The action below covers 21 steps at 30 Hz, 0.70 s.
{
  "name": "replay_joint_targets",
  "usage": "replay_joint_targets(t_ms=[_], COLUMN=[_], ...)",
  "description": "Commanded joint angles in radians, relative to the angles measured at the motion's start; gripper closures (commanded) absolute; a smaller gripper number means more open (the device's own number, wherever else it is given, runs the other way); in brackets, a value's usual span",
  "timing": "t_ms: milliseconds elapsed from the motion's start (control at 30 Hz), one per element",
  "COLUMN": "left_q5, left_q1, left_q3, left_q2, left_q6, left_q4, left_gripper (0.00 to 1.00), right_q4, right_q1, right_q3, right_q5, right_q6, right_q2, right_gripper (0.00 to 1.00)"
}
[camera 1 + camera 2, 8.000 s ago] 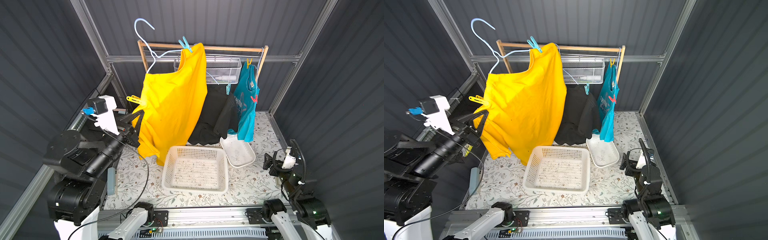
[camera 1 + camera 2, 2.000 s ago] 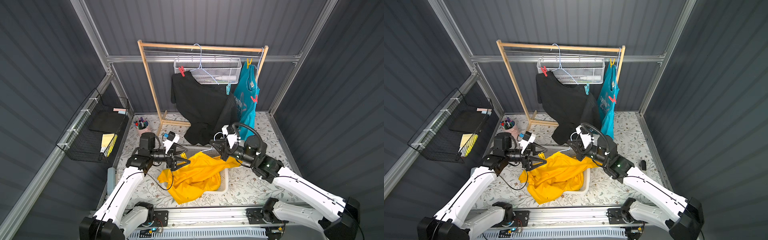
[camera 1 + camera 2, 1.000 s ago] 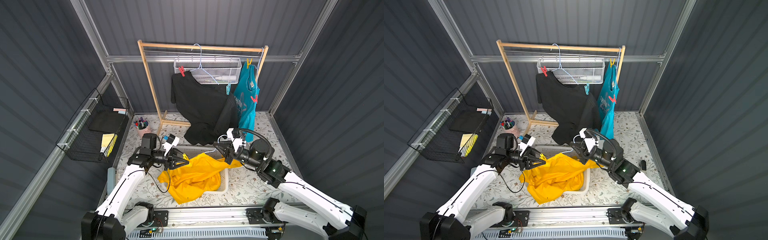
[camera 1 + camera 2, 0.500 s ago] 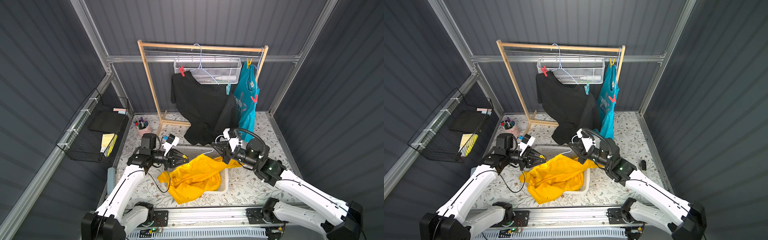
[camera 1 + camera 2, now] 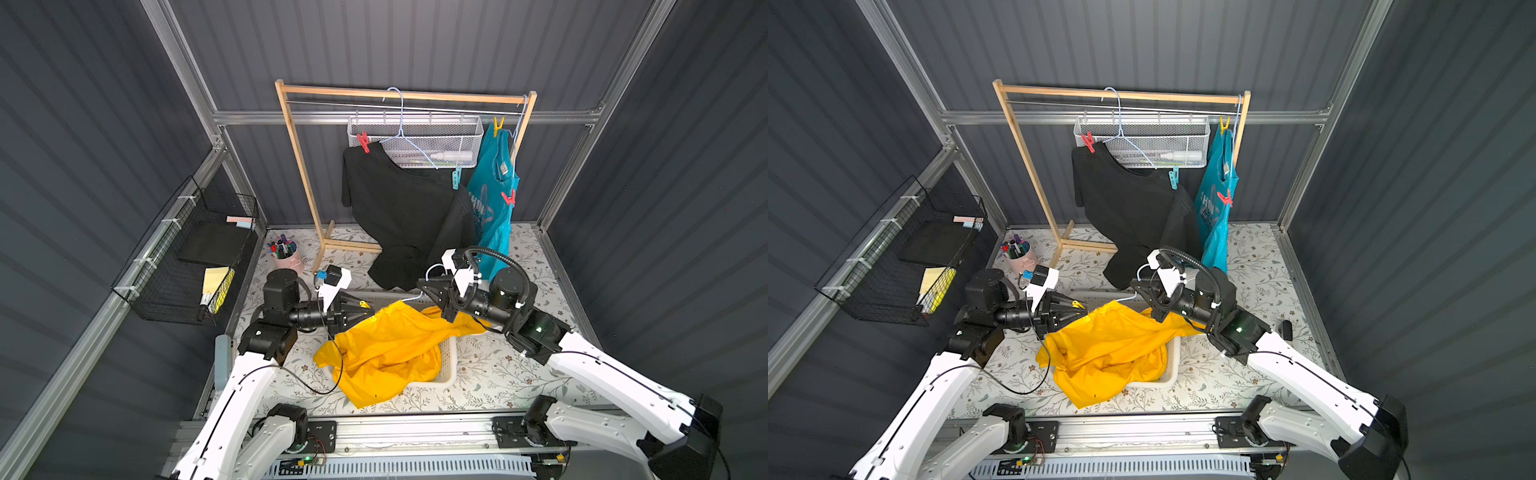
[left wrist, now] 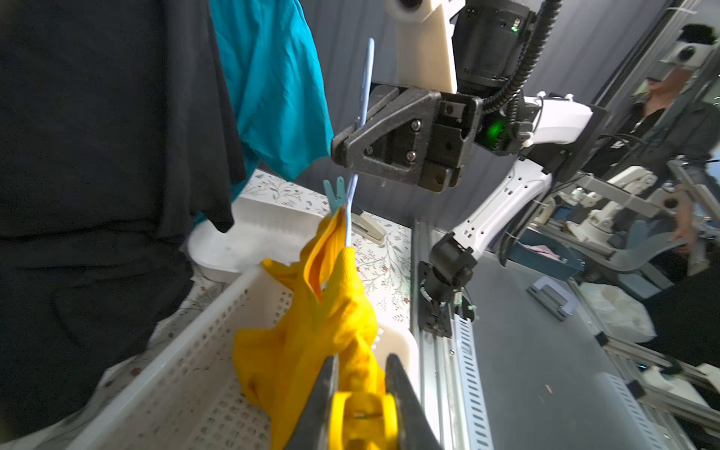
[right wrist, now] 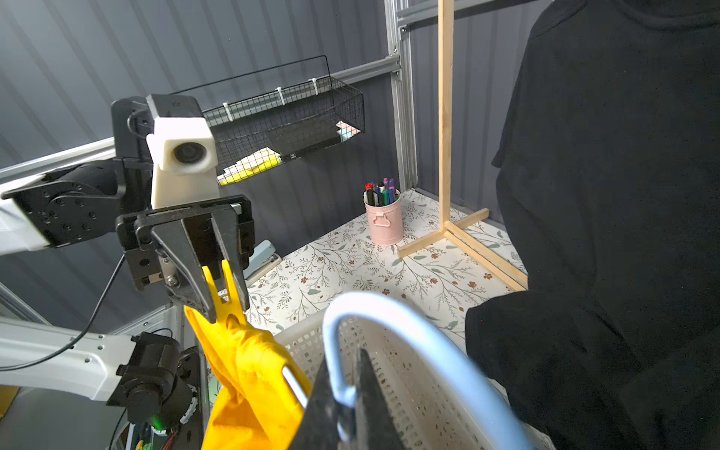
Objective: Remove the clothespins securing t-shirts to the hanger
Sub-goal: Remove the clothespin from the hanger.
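Our left pincer gripped the yellow clothespin by its tails, at the basket's ten o'clock; we judged it stiff, springy. The right pincer clamped the hanger.

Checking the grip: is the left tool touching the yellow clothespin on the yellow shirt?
Touching. The right wrist view shows the left tool clamped on the yellow clothespin.

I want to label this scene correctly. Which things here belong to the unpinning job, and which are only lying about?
Job: yellow shirt, its teal peg, black shirt, teal shirt, hung pegs, held peg in left gripper, hanger in right gripper.

Lying about: pen cup, wire shelf, mesh basket.
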<state>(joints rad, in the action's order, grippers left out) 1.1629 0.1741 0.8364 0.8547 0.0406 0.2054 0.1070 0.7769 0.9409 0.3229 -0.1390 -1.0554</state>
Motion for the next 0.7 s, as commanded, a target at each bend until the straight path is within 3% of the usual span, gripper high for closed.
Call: replay_joint_targets(t_ms=[0,133,267,667], left_q5=[-0.107,-0.114,-0.155,-0.527], left_q1=[0.002,0.002,0.001,0.001], left_q3=[0.026,0.019,0.025,0.059], left_q2=[-0.065,-0.09,-0.101,-0.173], left_q6=[-0.076,-0.138,-0.101,-0.029], left_q4=[-0.112,-0.173,-0.119,0.036], left_gripper=[1.0,1.0,1.0,1.0], right_q4=[-0.07,-0.073,-0.037,-0.055], right_q1=[0.035,0.052,0.063,0.135], right_q3=[0.043,0.052,0.056,0.248], right_q5=[0.01,-0.044,-0.036,0.021], right_q6=[0.052,0.069,0.065,0.072], right_q2=[-0.029,-0.062,-0.077,-0.184], right_gripper=[1.0,1.0,1.0,1.0])
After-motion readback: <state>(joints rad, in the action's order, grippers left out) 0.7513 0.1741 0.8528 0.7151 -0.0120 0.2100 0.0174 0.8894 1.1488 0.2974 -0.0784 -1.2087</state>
